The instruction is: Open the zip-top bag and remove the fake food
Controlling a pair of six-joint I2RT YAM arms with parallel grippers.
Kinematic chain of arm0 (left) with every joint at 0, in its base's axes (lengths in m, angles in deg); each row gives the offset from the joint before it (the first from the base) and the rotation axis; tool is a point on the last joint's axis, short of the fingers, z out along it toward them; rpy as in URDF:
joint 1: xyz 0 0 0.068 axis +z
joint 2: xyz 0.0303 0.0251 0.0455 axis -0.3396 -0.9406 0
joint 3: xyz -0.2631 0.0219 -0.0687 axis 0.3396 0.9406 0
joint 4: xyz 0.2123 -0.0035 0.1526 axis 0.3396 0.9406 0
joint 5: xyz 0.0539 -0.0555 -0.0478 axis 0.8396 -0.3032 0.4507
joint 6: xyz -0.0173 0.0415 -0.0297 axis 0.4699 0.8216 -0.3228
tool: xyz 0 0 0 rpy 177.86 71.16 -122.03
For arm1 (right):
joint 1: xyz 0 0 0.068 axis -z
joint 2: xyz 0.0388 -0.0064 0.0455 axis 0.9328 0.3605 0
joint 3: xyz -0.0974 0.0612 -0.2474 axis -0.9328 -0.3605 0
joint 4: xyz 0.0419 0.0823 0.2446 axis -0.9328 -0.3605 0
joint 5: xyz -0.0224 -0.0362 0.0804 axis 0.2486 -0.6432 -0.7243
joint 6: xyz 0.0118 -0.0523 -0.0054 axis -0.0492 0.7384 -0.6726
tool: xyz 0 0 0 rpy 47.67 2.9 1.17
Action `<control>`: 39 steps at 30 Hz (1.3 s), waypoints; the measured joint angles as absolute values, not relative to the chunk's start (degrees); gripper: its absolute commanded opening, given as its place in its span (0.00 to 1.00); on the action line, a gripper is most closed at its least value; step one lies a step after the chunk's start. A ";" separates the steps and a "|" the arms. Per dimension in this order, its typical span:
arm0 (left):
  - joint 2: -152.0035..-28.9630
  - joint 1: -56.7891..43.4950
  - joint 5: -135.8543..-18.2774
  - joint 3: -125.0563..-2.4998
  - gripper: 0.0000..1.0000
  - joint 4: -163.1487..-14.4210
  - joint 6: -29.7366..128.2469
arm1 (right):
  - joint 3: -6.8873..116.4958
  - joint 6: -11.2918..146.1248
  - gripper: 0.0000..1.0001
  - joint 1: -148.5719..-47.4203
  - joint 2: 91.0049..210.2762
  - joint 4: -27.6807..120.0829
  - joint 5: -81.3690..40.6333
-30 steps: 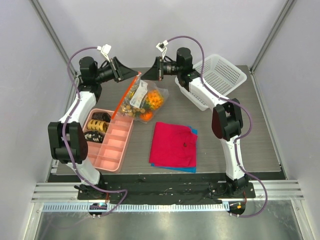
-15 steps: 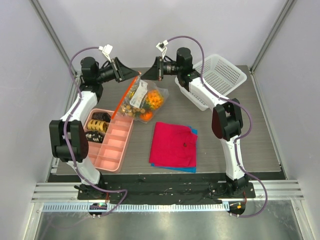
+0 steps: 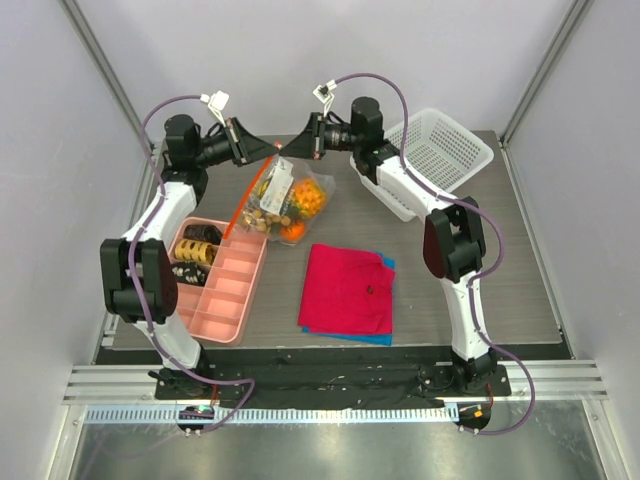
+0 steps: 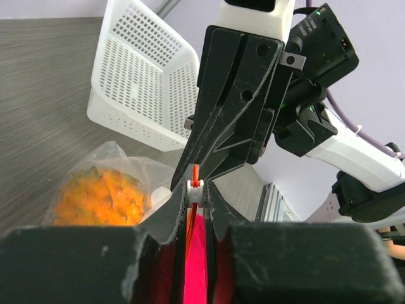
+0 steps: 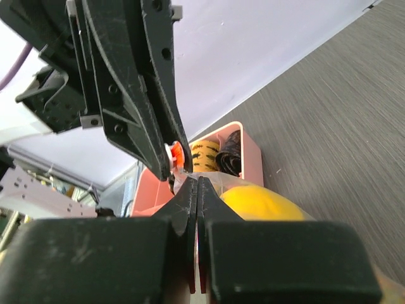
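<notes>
The left tool [image 3: 262, 151] had its fingers drawn narrow at the top corner of the bag [image 3: 290, 205], pinching the orange zip strip [image 3: 245, 200] where a small white slider sat. The bag hung between the two tools with its mouth facing left, its lower end seemingly resting on the tabletop [image 3: 470, 270]. The right tool [image 3: 292, 148], just right of the left one and almost touching it, was closed flat on the clear film at the same corner.

The bag looked light, soft and crinkly, and probably slippery. It would likely sag and twist under the toy food [image 3: 305, 200] bunched at its bottom, so the stiffer strip seemed the surest place to hold.

A pink tray [image 3: 225, 300] with dark ringed pieces lay left of the bag, under the loose end of the strip, which could snag there. A red cloth [image 3: 345, 290] lay in front of the bag. A white basket [image 3: 440, 150] stood well to its right, clear of the pull.
</notes>
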State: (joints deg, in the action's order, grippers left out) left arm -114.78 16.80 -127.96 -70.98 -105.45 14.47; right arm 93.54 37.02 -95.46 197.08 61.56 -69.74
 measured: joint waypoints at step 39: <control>-78.78 9.79 -95.50 -46.22 0.60 -63.17 29.44 | 103.02 6.90 0.01 -89.36 210.96 97.10 -70.59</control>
